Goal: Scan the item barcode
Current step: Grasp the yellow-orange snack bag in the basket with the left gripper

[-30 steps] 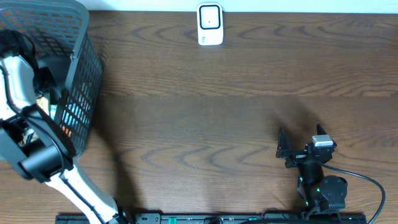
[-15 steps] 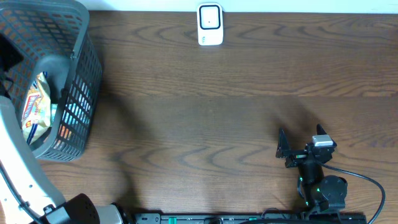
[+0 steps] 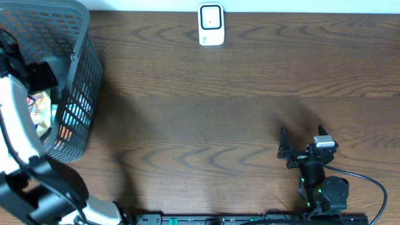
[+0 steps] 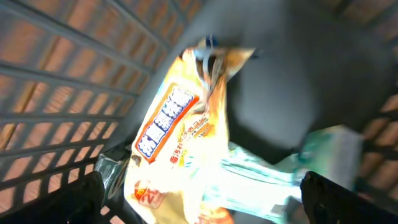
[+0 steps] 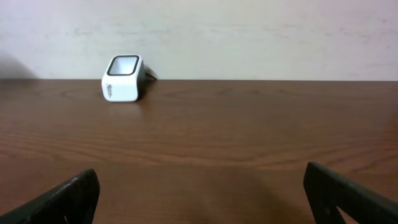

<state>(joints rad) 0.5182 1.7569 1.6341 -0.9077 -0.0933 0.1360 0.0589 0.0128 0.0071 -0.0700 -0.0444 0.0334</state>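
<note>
Dark wood table point(image 3: 219, 112): grey mesh basket point(image 3: 87, 81) at left (far corner), white scanner point(image 3: 211, 25) far edge centre.

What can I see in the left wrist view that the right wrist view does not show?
Only the left wrist view shows the inside of the grey basket, with an orange snack packet and a pale green packet lying in it. Only the right wrist view shows the white scanner, standing on the brown table in front of a pale wall. Both views show their own claw, the left claw and the right claw, each with its fingertips spread wide at the lower corners and gripping nothing.
</note>
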